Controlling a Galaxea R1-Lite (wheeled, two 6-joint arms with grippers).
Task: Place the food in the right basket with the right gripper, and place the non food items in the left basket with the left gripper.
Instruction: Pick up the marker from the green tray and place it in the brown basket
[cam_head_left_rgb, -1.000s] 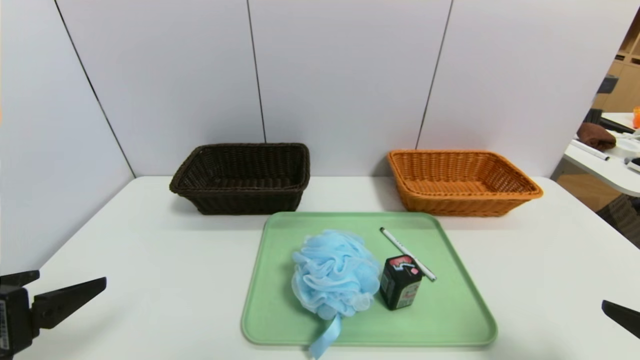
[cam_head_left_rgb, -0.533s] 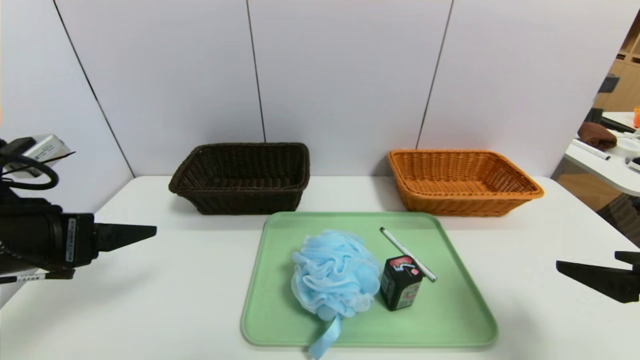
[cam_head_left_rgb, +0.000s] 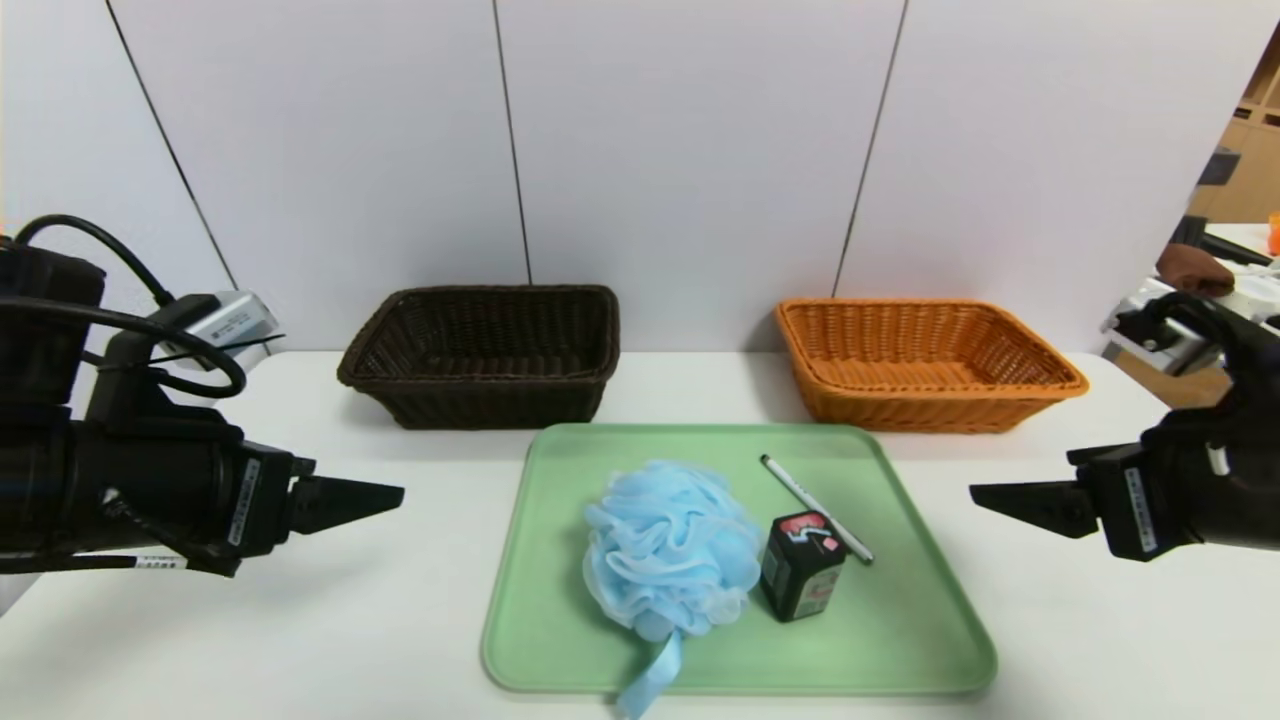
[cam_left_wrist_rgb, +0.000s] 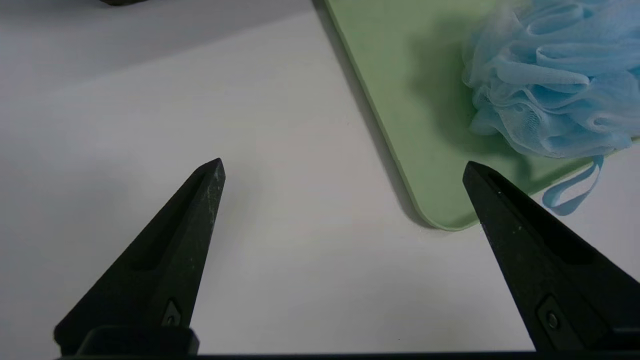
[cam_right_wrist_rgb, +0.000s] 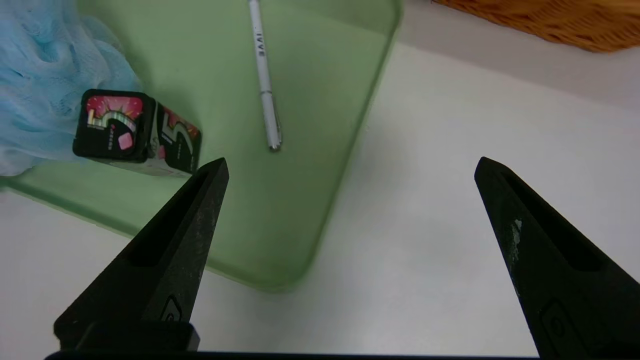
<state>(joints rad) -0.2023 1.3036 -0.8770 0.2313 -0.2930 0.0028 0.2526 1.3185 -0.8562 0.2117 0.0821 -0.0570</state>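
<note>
both hands wide over the tabletop

the left hand (cam_head_left_rgb: 385, 493) and right hand (cam_head_left_rgb: 985, 495) hang wide, holding nothing, the tray (cam_head_left_rgb: 900, 620) between them. sponge (cam_head_left_rgb: 668, 548) lies nearest the left hand; box (cam_head_left_rgb: 798, 564) and pen (cam_head_left_rgb: 815, 507) nearest the right. brown basket (cam_head_left_rgb: 480, 355) and orange basket (cam_head_left_rgb: 920, 365) sit beyond.

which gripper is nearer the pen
Right. The right gripper hangs open off the tray's right edge, level with the pen. The left gripper, also open, is off the tray's left edge, with the loofah between.
</note>
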